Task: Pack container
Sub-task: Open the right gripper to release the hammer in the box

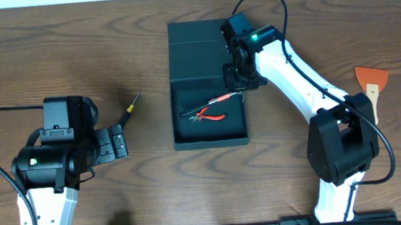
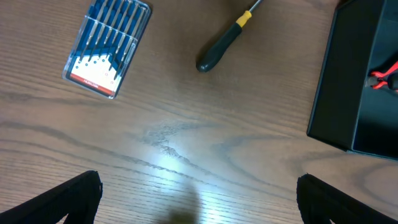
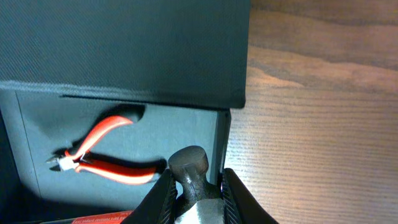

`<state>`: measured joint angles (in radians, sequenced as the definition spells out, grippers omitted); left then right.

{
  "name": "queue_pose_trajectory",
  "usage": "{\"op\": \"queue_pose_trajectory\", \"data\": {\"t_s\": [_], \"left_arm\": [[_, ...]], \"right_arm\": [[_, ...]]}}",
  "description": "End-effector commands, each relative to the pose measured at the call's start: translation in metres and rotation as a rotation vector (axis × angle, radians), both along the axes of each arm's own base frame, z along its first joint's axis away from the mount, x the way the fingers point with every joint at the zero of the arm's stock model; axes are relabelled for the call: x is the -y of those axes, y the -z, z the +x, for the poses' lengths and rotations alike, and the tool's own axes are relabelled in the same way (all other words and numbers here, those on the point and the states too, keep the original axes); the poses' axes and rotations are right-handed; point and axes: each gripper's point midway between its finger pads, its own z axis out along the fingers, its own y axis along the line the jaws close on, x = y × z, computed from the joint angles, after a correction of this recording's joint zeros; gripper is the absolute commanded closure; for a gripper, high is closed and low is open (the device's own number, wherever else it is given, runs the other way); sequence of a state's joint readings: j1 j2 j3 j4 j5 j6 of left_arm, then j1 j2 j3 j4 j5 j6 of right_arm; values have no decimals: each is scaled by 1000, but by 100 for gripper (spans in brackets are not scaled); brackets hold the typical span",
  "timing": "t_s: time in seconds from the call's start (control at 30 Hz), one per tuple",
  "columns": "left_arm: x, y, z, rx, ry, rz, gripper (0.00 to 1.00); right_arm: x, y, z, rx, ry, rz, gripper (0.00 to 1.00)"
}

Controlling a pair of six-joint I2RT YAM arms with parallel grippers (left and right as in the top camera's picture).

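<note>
Two loose things lie by your left gripper (image 1: 119,143), its jaws wide over the table (image 2: 186,143): a black-and-yellow screwdriver (image 2: 225,40) and a blue bit case (image 2: 107,46). Your right gripper (image 3: 194,186) clamps a dark round-ended tool (image 3: 188,163) (kind unclear) over the open container (image 1: 195,51) at mid-table, where red pliers (image 3: 102,158) already lie.

Bright, even light from above, soft shadows. Glare patch on the table (image 2: 165,143), and the container (image 1: 202,47) looks pretty dark inside.

Right edge crops the container (image 2: 341,81) — pliers (image 2: 385,76) barely show.
</note>
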<state>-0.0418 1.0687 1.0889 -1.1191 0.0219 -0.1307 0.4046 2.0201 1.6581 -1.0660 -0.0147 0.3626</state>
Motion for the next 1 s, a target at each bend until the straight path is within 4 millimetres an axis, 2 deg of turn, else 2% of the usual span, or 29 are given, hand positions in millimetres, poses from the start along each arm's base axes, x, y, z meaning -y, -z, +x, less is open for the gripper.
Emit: {"op": "queue_pose_trajectory", "data": {"t_s": [0.0,0.2,0.63,0.97], "left_arm": [[-3,-7,1,21,-2,12,1],[-3,-7,1,21,-2,12,1],[-3,-7,0,17,-2,13,2],[-3,-5,-3,0,-2,13,2]], "right_arm": [[-8,-9,7,23,-21,-12,99],[-9,-23,13,50,-18,-14,99],[-6,-20,11,37,-10,-28,99],[-11,-13,8,30,-24,-31,99]]}}
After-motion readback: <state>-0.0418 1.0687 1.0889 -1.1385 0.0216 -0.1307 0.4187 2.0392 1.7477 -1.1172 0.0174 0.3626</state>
